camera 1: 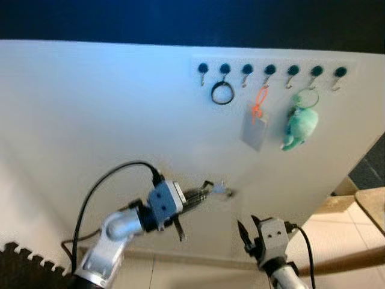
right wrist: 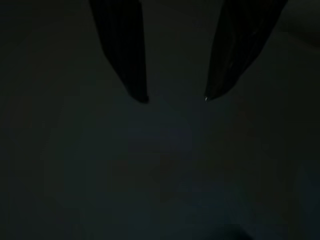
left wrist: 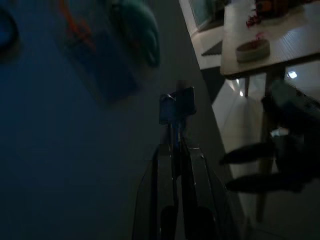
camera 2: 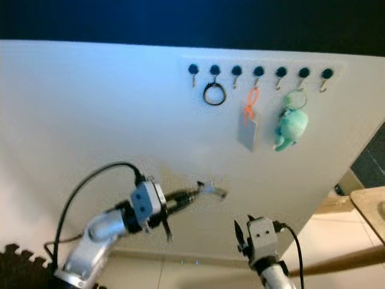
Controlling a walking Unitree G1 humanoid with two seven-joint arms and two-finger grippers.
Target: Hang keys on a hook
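Observation:
A row of several dark hooks (camera 1: 270,70) runs along the top right of a white wall panel (camera 1: 90,108). My left gripper (camera 1: 206,189) is raised in front of the panel, well below the hooks, shut on the small silvery keys (camera 1: 220,190), which stick out past its fingertips. In the left wrist view the keys (left wrist: 177,104) stand just beyond the closed fingers (left wrist: 170,165). My right gripper (right wrist: 175,99) hangs low at the bottom right, open, with nothing between its fingers.
A black ring (camera 1: 222,93), a grey tag on an orange cord (camera 1: 255,126) and a green plush toy (camera 1: 301,126) hang from three of the hooks. A wooden table (camera 1: 373,205) stands at the right. Black foam mat (camera 1: 24,268) lies at the bottom left.

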